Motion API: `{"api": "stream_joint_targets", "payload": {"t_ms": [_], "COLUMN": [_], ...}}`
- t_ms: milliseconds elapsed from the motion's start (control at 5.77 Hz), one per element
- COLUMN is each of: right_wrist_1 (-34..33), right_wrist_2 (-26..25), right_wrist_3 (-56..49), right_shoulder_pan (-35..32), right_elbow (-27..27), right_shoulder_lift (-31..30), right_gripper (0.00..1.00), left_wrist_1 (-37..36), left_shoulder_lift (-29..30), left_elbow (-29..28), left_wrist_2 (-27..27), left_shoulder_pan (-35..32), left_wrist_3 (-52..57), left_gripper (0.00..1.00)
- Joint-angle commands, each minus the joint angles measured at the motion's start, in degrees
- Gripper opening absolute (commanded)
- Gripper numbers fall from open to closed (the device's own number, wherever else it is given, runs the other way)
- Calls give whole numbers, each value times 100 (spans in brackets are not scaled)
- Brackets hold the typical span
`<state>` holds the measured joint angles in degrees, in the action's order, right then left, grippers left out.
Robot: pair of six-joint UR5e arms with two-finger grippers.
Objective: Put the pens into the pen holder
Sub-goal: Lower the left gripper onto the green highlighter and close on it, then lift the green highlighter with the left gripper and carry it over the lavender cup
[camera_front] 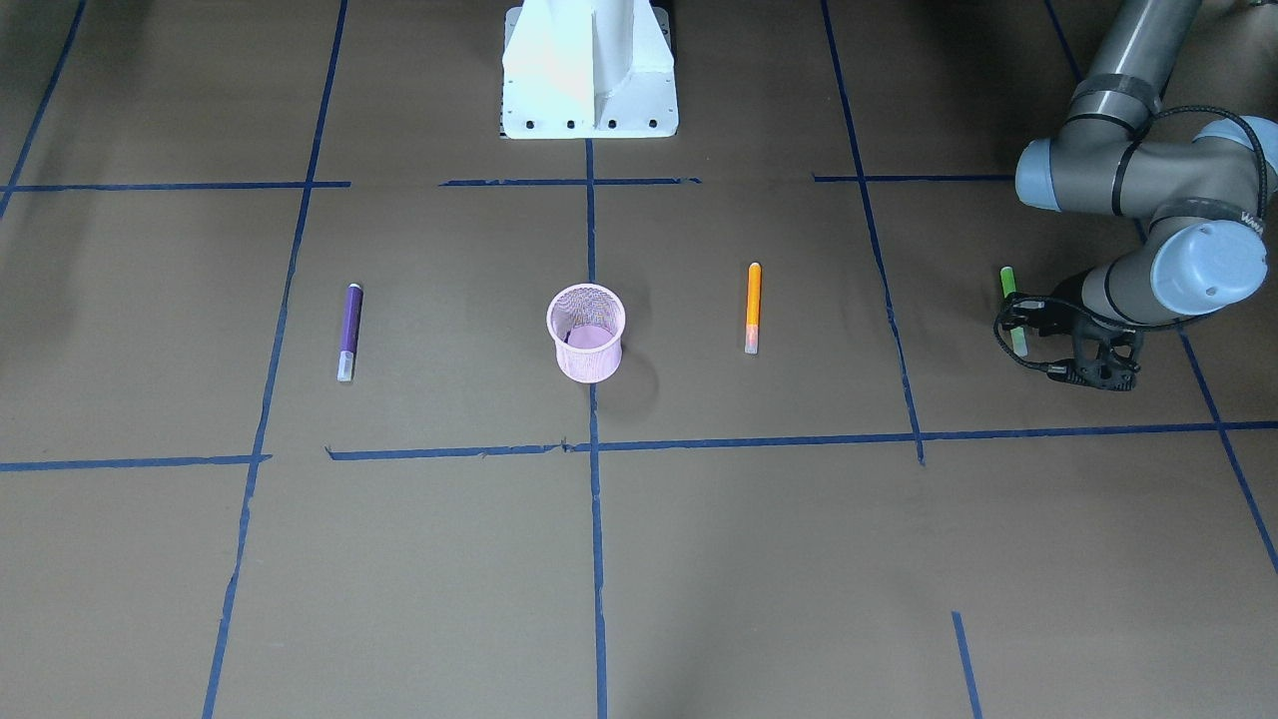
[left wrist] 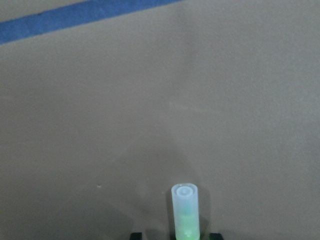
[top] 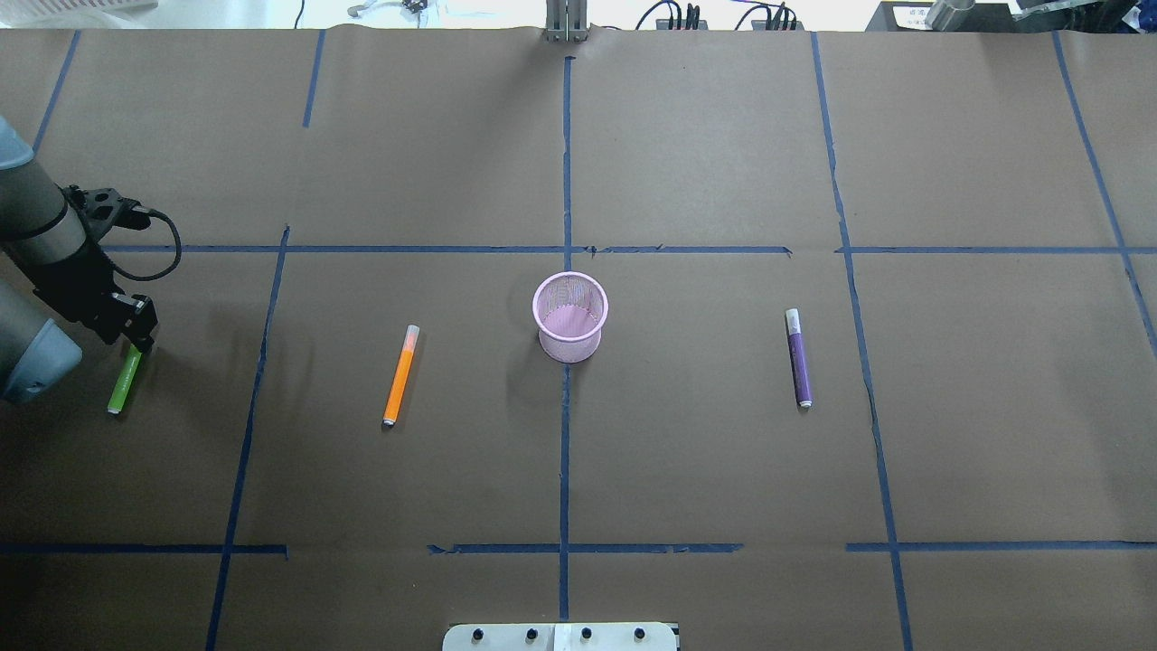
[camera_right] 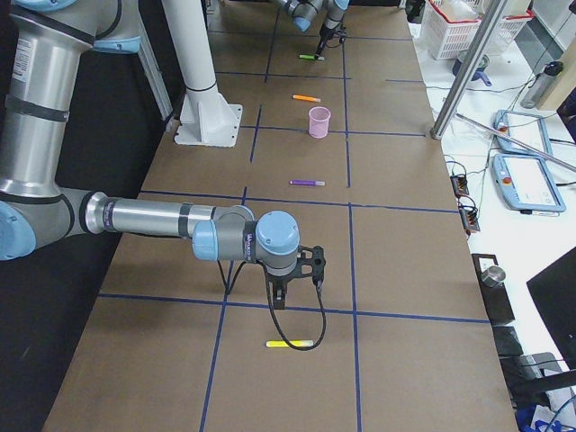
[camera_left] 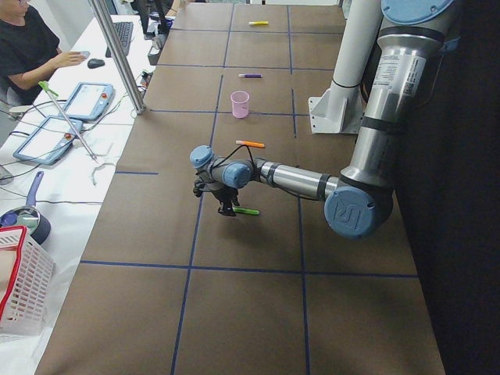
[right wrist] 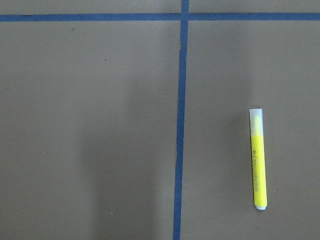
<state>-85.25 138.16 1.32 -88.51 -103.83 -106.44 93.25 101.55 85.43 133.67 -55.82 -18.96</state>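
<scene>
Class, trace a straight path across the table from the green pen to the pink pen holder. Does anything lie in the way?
Yes: the orange pen lies flat between the green pen and the pen holder. Nothing else does.

The right claw (camera_right: 280, 297) hangs near a yellow pen (camera_right: 290, 344).

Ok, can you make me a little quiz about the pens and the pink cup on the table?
1. True or false: the pen holder stands between the orange pen and the purple pen.
2. Which pen are the left arm's jaws around? A: the orange pen. B: the green pen. C: the purple pen.
3. How many pens show in the overhead view?

Key: 1 true. 2 B. 3 three.
</scene>
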Motion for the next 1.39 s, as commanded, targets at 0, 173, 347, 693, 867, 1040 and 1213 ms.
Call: {"api": "stream_joint_targets", "payload": {"t_ms": [0,173,347,693,867,1040,1213], "right_wrist_1": [-1,-1,-1,-1,8,8,8], "right_wrist_2": [0,0,-9,0,0,0,9], "right_wrist_3": [0,0,0,0,0,0,9], "right_shoulder_pan": [0,0,0,0,0,0,0], "right_elbow": [3,3,11,3,-15,-24,-24], "right_shoulder_lift": [0,0,0,0,17,18,18], "right_gripper": [100,100,100,100,100,100,100], "left_wrist_1": [1,-8,-8,-26,-87,-113,-53], "left_shoulder_lift": [5,5,5,14,162,642,986], "left_elbow": [0,-9,-9,226,785,1034,1220], "left_wrist_2": [1,1,9,27,18,-43,-69], "left_shoulder_pan": [44,45,45,45,36,45,45], "left_wrist_3": [7,50,68,51,-10,-80,-168], "left_gripper": [49,31,11,0,0,0,0]}}
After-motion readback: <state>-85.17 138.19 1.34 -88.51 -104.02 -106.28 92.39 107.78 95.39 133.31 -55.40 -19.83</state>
